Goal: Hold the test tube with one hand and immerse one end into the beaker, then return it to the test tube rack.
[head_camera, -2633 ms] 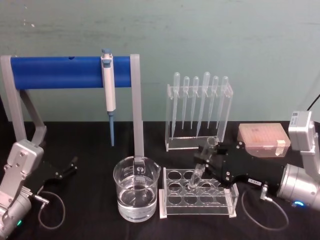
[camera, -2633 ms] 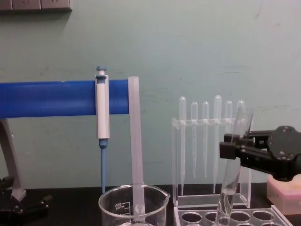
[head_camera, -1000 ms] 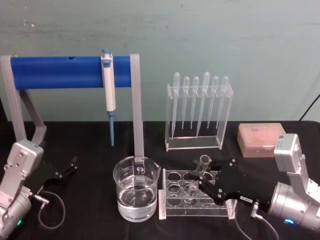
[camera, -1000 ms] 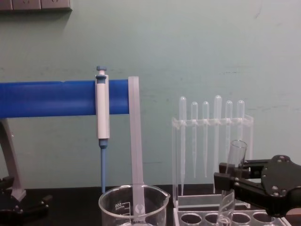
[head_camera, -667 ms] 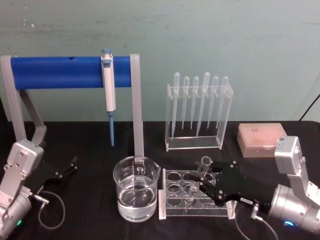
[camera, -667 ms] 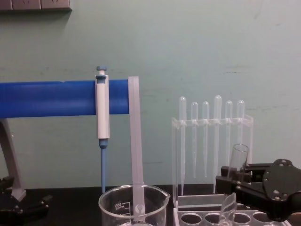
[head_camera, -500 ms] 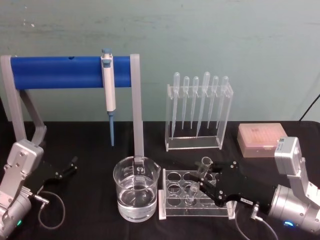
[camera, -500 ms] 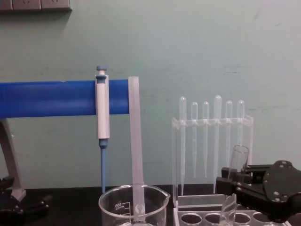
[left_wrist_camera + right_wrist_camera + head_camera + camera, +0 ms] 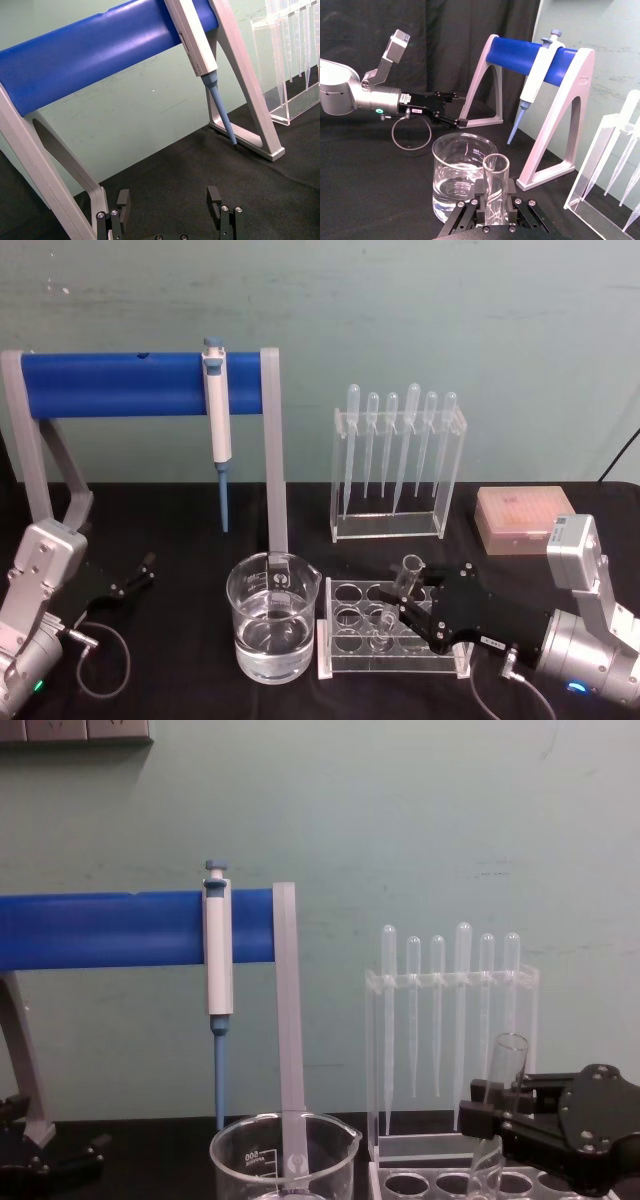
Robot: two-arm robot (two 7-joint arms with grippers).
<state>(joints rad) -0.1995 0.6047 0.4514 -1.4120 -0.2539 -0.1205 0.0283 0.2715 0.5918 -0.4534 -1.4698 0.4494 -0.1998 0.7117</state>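
The right hand is clamped on the test tube, held near-upright with its bottom seated in the rack; the beaker is located just leftward.

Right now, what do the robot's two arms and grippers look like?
Both arms are silver cylinders with boxy silver-grey wrist modules. Each ends in a black two-finger gripper: left gripper, right gripper. A thin grey cable loops beside each wrist, and a small light glows on each arm. The right gripper's black body carries a small white label.
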